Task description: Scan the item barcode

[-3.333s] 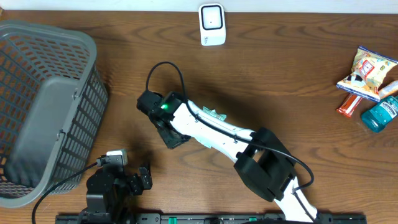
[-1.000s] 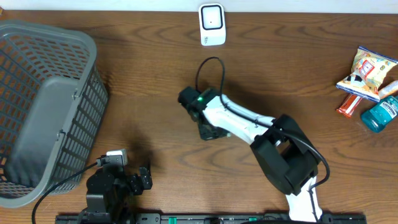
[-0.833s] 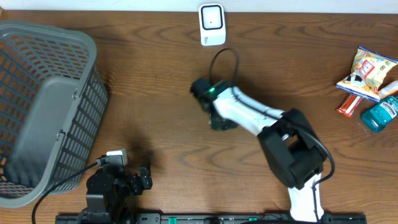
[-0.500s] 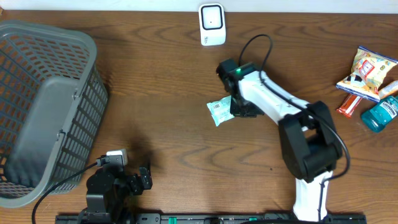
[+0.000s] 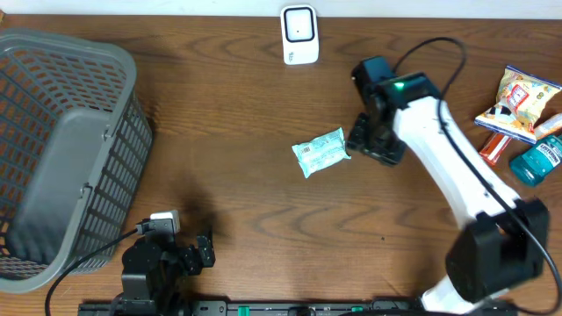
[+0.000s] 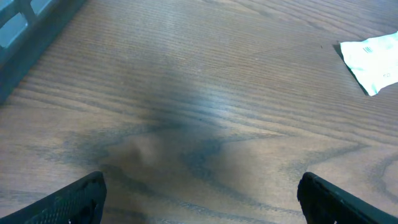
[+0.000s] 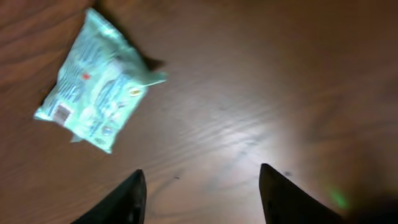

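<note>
The right arm has swung across the desk (image 5: 219, 105) from left of centre to the right side. Its fingers (image 7: 205, 193) have parted and released the packet (image 5: 321, 152), and nothing sits between them. The left fingers (image 6: 202, 199) stand wide apart and empty.

The packet now lies flat and free at mid-desk, well short of the scanner (image 5: 299, 33), so the scan probably still requires a fresh grasp.

It is a pale mint, crinkled pouch. A small white barcode patch (image 7: 60, 112) faces up at one end.
</note>
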{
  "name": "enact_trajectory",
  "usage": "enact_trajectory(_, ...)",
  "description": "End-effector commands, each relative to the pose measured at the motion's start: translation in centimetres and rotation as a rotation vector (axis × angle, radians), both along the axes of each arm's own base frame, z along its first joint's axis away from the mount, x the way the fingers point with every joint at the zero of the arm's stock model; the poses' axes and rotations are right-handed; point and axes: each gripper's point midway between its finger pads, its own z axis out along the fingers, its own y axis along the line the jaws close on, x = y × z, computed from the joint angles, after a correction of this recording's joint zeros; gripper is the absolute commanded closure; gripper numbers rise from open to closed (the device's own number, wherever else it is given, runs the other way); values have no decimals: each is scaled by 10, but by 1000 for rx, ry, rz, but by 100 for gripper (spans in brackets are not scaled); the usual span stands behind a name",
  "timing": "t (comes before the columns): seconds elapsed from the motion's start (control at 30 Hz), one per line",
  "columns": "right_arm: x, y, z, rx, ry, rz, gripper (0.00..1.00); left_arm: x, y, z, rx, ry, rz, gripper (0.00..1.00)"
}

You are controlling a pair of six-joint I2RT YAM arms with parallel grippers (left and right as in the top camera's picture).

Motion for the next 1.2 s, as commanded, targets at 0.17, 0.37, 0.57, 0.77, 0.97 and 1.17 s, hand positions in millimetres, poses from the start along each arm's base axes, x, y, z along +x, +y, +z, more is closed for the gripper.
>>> enact_trajectory(0.17,0,23,-36,225,-177,-7,17,-8,-1,-16,-6,65,-2,2)
enact_trajectory(0.37,22,62,-76,475,-275,-50,22,-8,-1,-16,-6,65,-2,2)
enact_trajectory(0.57,28,60,-85,483,-272,-163,25,-8,-1,-16,-6,65,-2,2)
enact_trajectory(0.77,32,48,-100,426,-262,-284,23,-8,-1,-16,-6,65,-2,2)
enact_trajectory(0.97,28,53,-130,407,-204,-305,28,-8,-1,-16,-6,65,-2,2)
enact_trajectory(1.17,31,59,-166,381,-184,-293,49,-8,-1,-16,-6,65,-2,2)
